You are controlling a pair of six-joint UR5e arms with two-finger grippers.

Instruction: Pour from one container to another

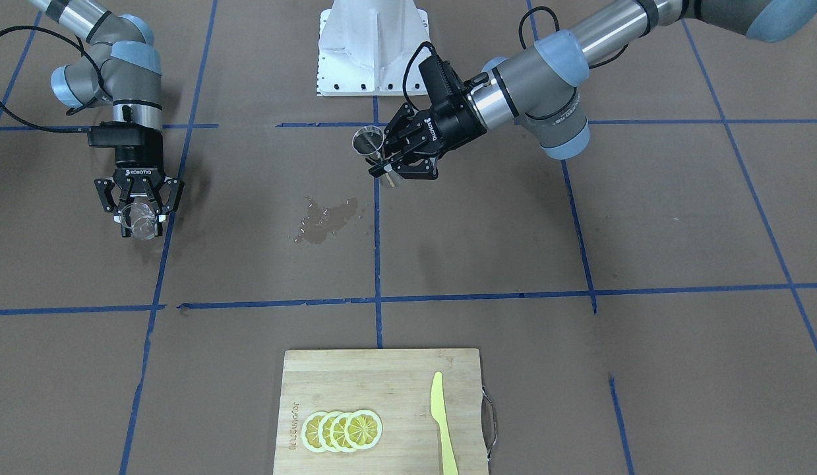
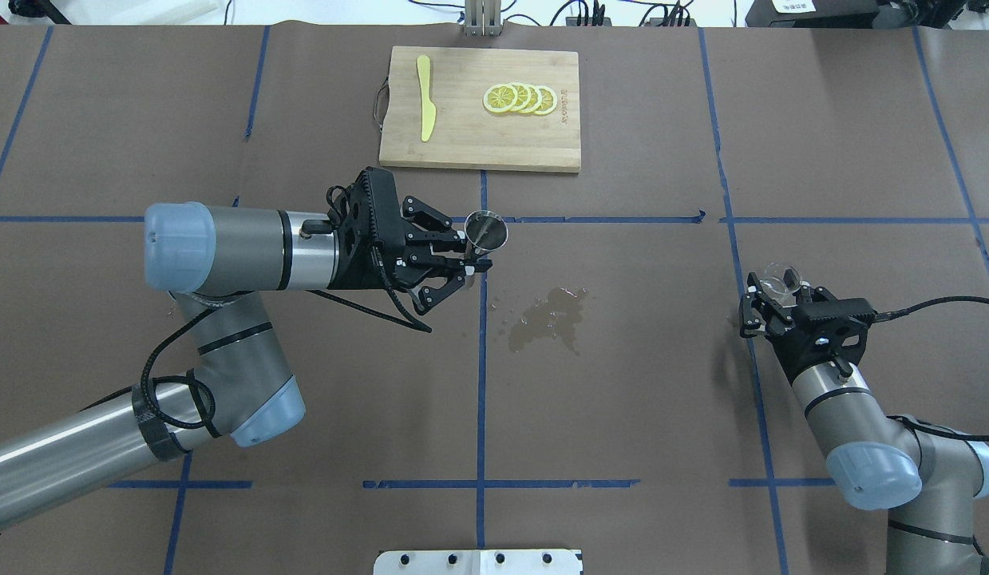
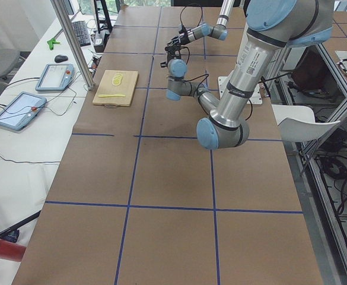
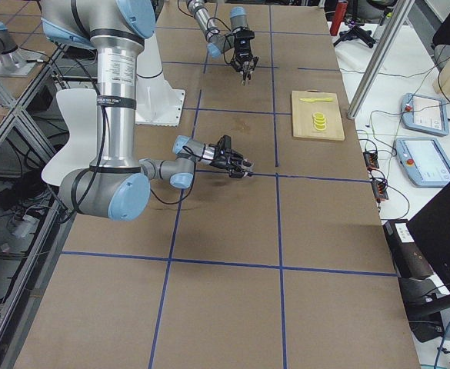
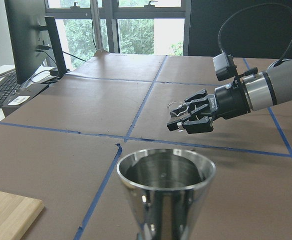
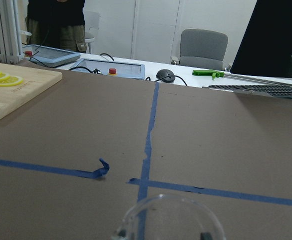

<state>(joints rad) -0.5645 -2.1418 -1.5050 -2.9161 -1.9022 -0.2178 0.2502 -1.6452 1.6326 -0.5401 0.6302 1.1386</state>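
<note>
My left gripper [image 2: 468,268] is shut on the waist of the shiny steel jigger [image 2: 486,231], holding it upright above the table's middle; it also shows as the right-hand gripper [image 1: 384,169] and jigger [image 1: 368,140] in the front-facing view. The jigger's open cone [image 5: 164,192] fills the bottom of the left wrist view. Far to the other side, my right gripper [image 2: 775,297] is shut on the small clear glass cup [image 2: 781,279], low over the table. The cup [image 1: 142,221] looks empty. Only its rim [image 6: 165,217] shows in the right wrist view.
A wet puddle [image 2: 546,319] lies on the brown paper between the two grippers. At the far edge sits a wooden cutting board [image 2: 462,144] with lemon slices [image 2: 520,98] and a yellow knife [image 2: 425,108]. Blue tape lines cross the table.
</note>
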